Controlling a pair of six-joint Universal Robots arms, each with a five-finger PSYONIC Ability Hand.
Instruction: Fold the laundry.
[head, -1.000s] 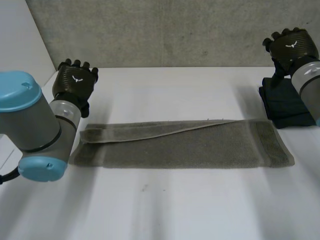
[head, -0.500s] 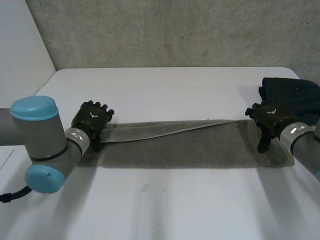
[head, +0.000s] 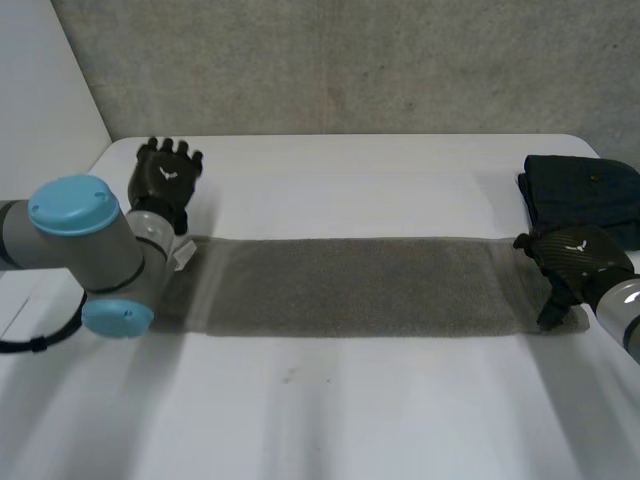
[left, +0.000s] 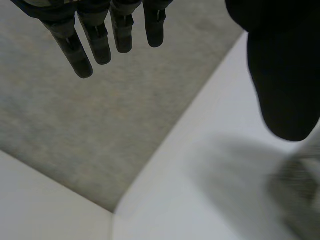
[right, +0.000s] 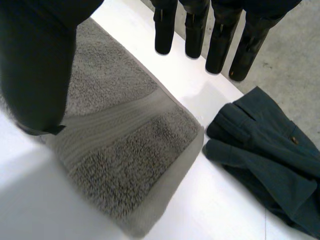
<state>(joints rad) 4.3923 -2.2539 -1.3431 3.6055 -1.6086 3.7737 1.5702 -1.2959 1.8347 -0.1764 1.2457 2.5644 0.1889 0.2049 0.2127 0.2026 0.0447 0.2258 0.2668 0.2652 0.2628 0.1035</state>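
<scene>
White tabletop (head: 350, 400) ran back to a grey concrete wall (head: 350, 60). Grey towel (head: 360, 285) lay flat as one long strip across the tabletop, side to side. The left arm's joint stood in front of its left end in head view. Dark teal folded garment (head: 580, 190) sat at the far right, just beside the towel's right corner. Left hand (head: 165, 180) was raised just past the towel's left end, on the wall side, fingers (left: 100, 40) straight, holding nothing. Right hand (head: 572, 255) was over the towel's right end. Its fingers (right: 220, 45) were straight, reaching beyond the towel's edge over bare tabletop, thumb above the cloth, nothing gripped. Couldn't tell if the thumb touched the towel.
</scene>
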